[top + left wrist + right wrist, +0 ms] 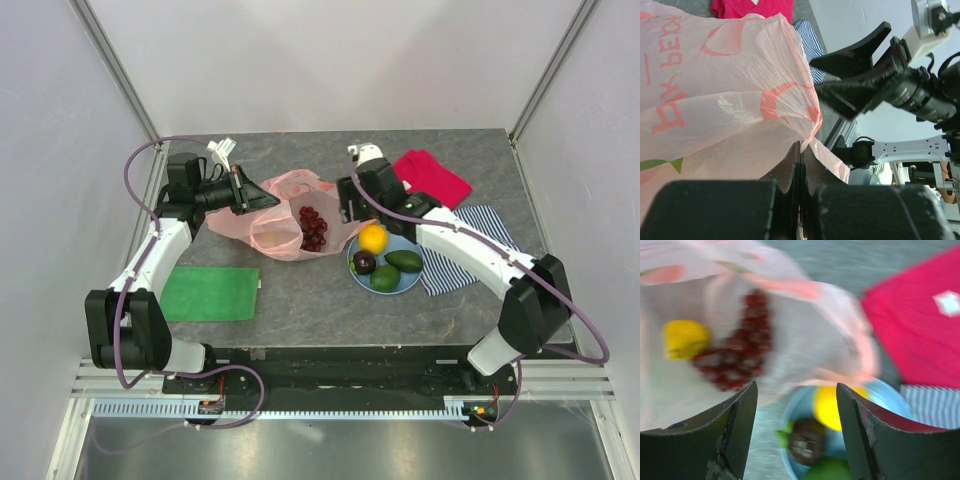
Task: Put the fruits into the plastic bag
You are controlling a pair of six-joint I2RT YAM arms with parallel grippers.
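**Grapes bagged, four fruits on plate**

Lying open on grey stone-look desk [330, 310]: thin translucent pink plastic bag [270, 230], mouth toward the right arm. Clamped on its rim, jaws fully together: left gripper [799, 150]. Film bunched between the fingers; bag interior hidden from that wrist view. Inside the bag: dark red grape bunch [313, 228]. Next to the grapes in right wrist view: yellow blob [684, 338], too blurred to identify, not made out from above. Hovering over bag mouth and plate edge, jaws wide, holding nothing: right gripper [796, 390]. Just right of the bag, on round light-blue plate [410, 282]: yellow-orange citrus [373, 238], dark purple-brown round fruit [364, 262], green avocado [404, 261], round green lime [385, 278], packed touching. Green fruit cut off at bottom edge of right wrist view; whole view blurred. Partly covered by right arm: red folded cloth [432, 178], blue-white striped cloth [490, 222]. Near left arm: flat green cloth [210, 293].
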